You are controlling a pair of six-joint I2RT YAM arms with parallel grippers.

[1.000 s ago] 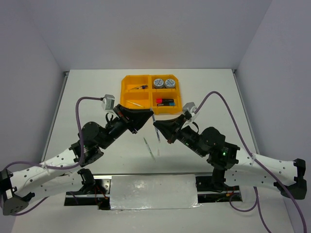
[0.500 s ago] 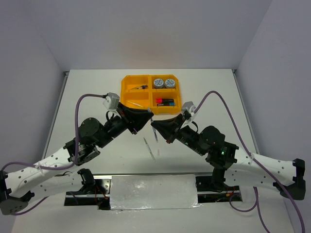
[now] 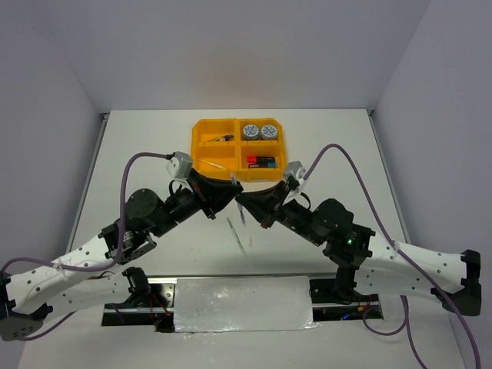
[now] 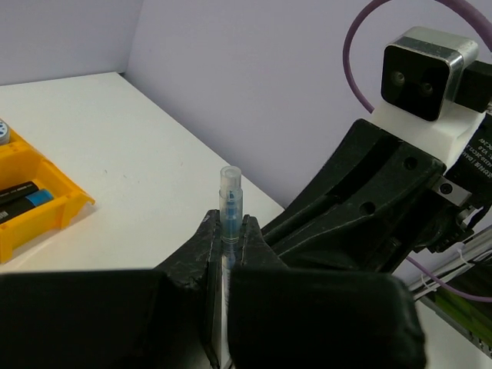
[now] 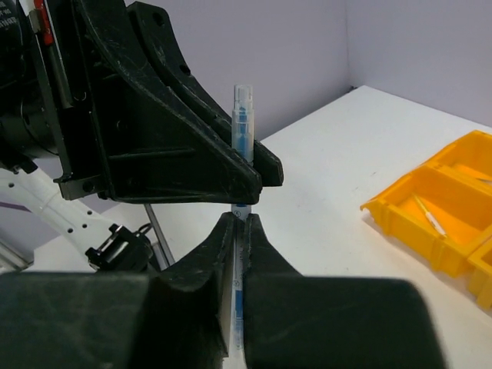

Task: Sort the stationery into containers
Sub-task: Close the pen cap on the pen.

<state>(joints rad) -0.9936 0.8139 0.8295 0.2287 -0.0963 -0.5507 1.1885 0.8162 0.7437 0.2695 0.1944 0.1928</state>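
Both grippers meet in mid-air just in front of the orange-yellow tray [image 3: 198, 143]. My left gripper [image 3: 231, 187] and my right gripper [image 3: 243, 202] are both shut on the same thin pale pen [image 3: 241, 212], which has a blue core. In the left wrist view the gripper [image 4: 229, 227] pinches the pen [image 4: 230, 198] below its clear cap. In the right wrist view the gripper [image 5: 240, 221] pinches the pen [image 5: 242, 127] lower down, just beneath the left jaws. The tray holds two round tubs [image 3: 259, 131], highlighters [image 3: 261, 161] and a pen [image 3: 215, 164].
A second thin pen [image 3: 238, 238] lies on the table below the grippers, with a short pale piece [image 3: 251, 241] beside it. The tray's corner shows in the left wrist view [image 4: 46, 219] and in the right wrist view [image 5: 400, 215]. A foil-covered plate [image 3: 242, 304] lies between the arm bases.
The left gripper has closed on the pen that the right gripper was already holding. Both now pinch the pen.
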